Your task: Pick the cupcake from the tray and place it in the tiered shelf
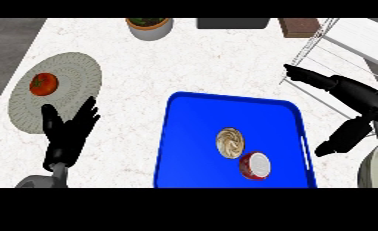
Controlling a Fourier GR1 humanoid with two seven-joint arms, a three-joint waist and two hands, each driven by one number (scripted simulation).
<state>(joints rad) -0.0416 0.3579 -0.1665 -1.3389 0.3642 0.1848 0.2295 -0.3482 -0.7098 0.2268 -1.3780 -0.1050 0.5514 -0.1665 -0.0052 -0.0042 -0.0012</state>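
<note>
Right hand (pixel 347 95) spread open beside the tiered shelf (pixel 325 40), holding nothing.

Its fingers pointed up-left toward the shelf's wire legs, thumb hanging down by the blue tray's (pixel 184 140) right rim. The cupcake (pixel 230 142) stood upright on the tray, swirled top facing up, so no long axis showed, just beside a red cup (pixel 255 165). The left hand (pixel 68 132) rested open, fingers up, near a placemat (pixel 74 82) bearing a tomato (pixel 43 84).

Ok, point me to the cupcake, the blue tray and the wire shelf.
cupcake (pixel 230 142): head view, on its swirled frosting top.
blue tray (pixel 199 120): head view, on its bare floor, upper left of the cupcake.
wire shelf (pixel 325 40): head view, on its wire frame at the counter's right edge.
</note>
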